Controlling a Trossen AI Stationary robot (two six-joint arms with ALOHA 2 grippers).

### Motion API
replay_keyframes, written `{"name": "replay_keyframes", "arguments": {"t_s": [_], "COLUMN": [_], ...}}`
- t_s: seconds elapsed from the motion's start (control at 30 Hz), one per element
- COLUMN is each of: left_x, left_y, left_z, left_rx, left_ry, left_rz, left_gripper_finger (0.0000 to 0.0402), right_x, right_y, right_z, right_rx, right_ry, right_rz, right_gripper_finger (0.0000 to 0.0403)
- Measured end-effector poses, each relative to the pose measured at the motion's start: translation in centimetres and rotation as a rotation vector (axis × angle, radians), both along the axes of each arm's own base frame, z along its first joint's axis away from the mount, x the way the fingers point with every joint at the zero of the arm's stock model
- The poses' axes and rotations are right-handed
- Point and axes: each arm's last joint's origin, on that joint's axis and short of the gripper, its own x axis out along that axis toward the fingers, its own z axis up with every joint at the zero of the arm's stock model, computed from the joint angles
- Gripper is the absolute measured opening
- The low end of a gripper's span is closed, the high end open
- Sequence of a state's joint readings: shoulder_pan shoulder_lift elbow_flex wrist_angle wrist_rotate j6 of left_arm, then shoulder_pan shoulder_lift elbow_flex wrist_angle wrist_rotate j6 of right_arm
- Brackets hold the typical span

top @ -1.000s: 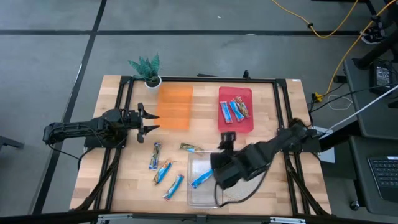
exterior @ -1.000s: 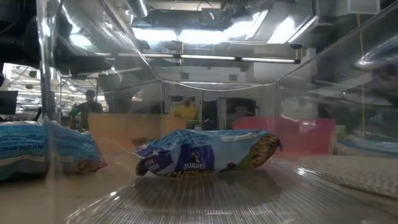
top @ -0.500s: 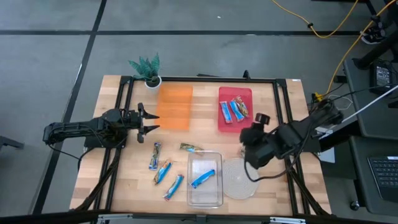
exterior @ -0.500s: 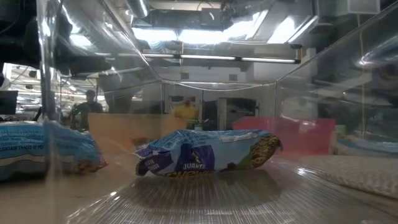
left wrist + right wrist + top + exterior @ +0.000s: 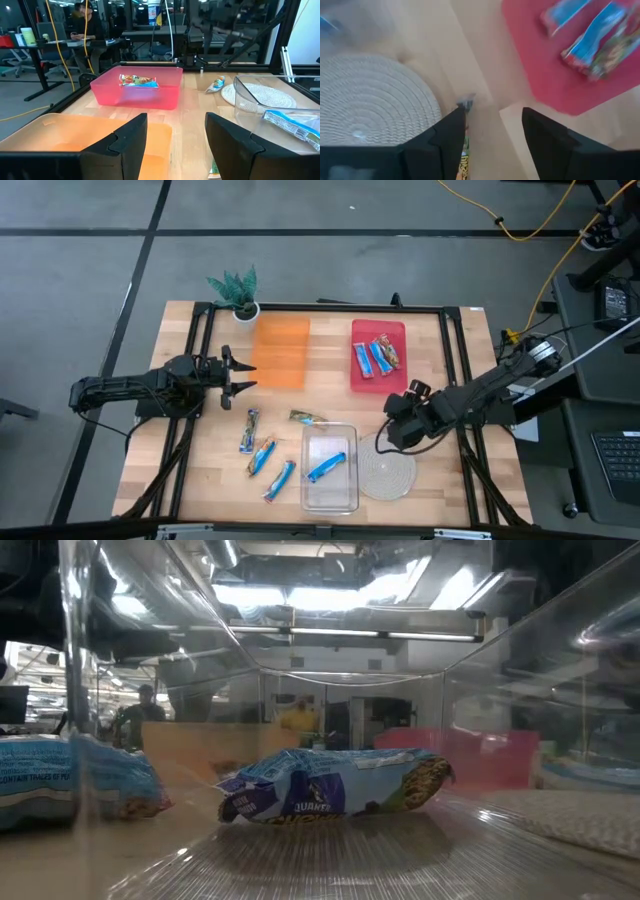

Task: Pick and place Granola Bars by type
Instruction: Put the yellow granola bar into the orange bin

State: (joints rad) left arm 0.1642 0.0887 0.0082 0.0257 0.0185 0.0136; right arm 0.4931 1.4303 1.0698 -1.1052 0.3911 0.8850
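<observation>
Since a second ago, the right end effector [image 5: 393,430] has pulled back off the clear tray [image 5: 331,492] toward the red tray [image 5: 360,379], fingers apart, gripping nothing; a small bar [image 5: 463,145] lies beneath it beside the round mat [image 5: 388,475]. One blue bar [image 5: 327,467] lies in the clear tray, three in the red tray. Four more lie on the table [image 5: 215,470], near the left end effector [image 5: 243,373], fingers apart, by the orange tray [image 5: 279,352].

One bar [image 5: 327,468] in clear tray [image 5: 330,496] — mat [image 5: 387,477] just right of tray.
</observation>
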Motion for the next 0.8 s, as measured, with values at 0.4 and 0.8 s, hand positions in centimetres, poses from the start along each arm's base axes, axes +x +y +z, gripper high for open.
{"name": "replay_keyframes", "arguments": {"t_s": [0.4,0.8], "left_x": [0.0,0.0], "left_y": [0.0,0.0], "left_z": [0.0,0.0], "left_rx": [0.000,0.000], "left_ry": [0.000,0.000], "left_rz": [0.000,0.000], "left_gripper_finger": [0.0194,0.0194], "right_x": [-0.4,-0.3], "right_y": [-1.4,-1.9], "right_z": [-4.8,-6.7], "right_rx": [0.124,0.193], "right_ry": [0.048,-0.004], "right_rz": [-0.048,-0.085], "right_gripper_finger": [0.0197,0.0234]}}
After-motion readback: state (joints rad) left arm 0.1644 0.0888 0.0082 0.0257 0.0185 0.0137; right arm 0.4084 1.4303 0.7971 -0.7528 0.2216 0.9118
